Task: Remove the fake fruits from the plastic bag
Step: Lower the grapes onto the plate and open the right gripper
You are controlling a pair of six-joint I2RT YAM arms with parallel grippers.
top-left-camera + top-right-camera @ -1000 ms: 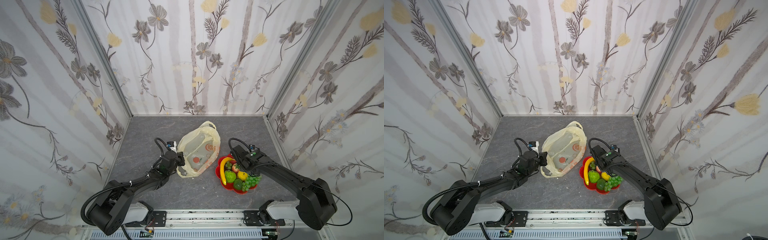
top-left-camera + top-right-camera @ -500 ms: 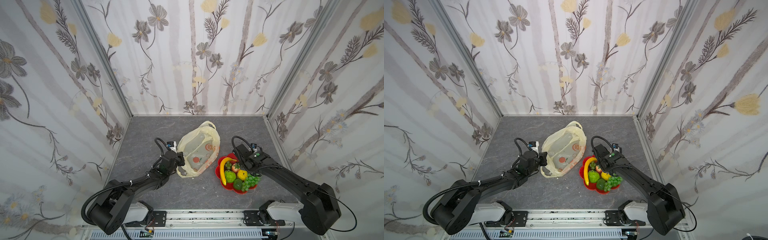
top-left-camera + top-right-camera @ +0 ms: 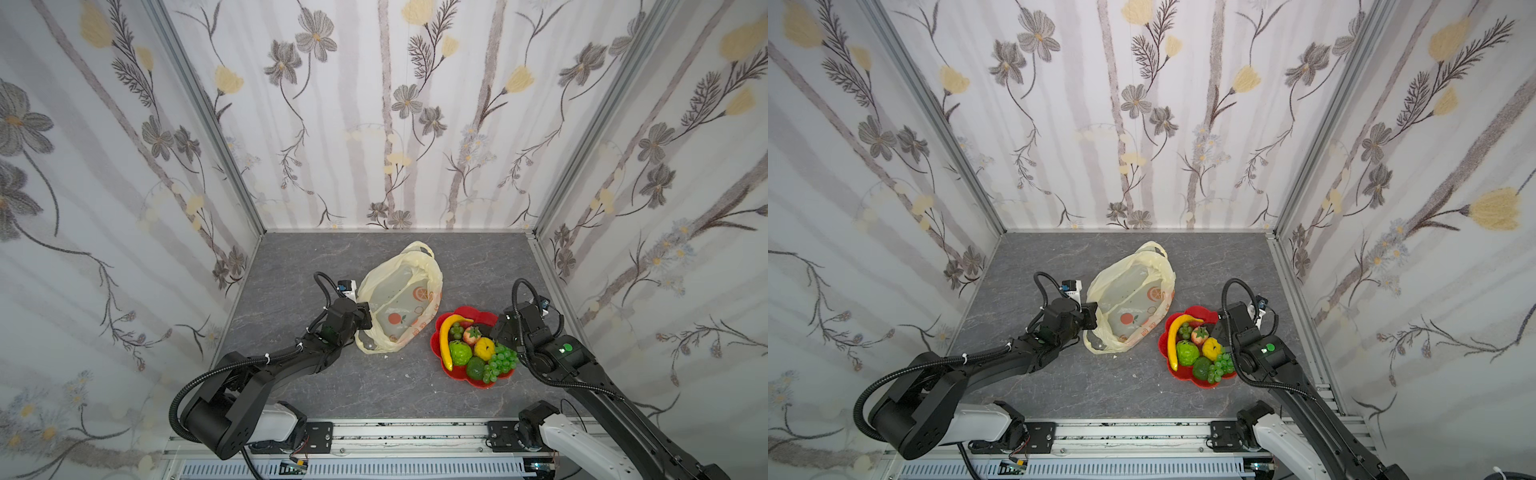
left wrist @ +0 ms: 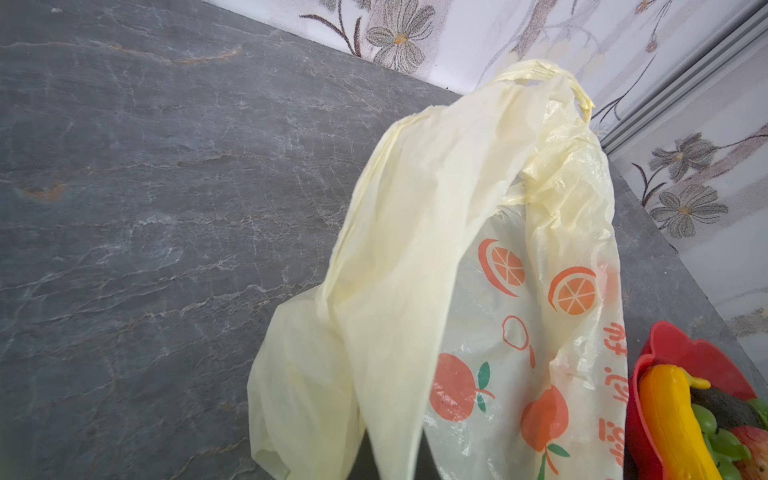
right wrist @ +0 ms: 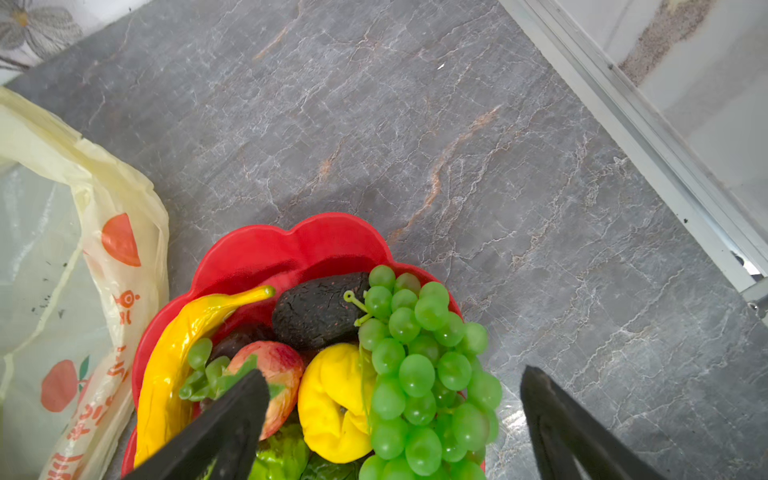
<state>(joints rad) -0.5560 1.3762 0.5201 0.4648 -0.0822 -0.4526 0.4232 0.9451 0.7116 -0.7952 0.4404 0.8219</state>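
Since a second ago the right gripper (image 5: 392,376) has risen a little above the right side of the plate (image 3: 478,312). Its jaws have spread wide apart and hold nothing. The left arm has shifted slightly to the right, and the bag's held edge with it.

The fake fruits (image 3: 473,351) all sit piled in the plate, under and just ahead of those spread jaws. Through the gap between the two fingers I see the grapes (image 5: 415,374), with the yellow orange (image 5: 332,407) right beside them. The strawberry (image 5: 278,365) is half hidden behind one finger (image 5: 232,424). The banana (image 5: 183,345) lies outside that finger along the rim, and a dark fruit (image 5: 316,309) sits beyond the tips. In both top views a bumpy green custard apple (image 3: 460,352) and a green avocado (image 3: 475,368) sit in the plate too, the custard apple against the banana.

The plastic bag (image 3: 399,299) lies on the tabletop (image 3: 374,386) between my two grippers, just beside the plate; whether they touch I cannot tell. The left gripper (image 3: 365,318) is closed tight on the bag's mouth edge and holds that edge up off the tabletop. The rest of the bag trails away beyond the jaw tips.
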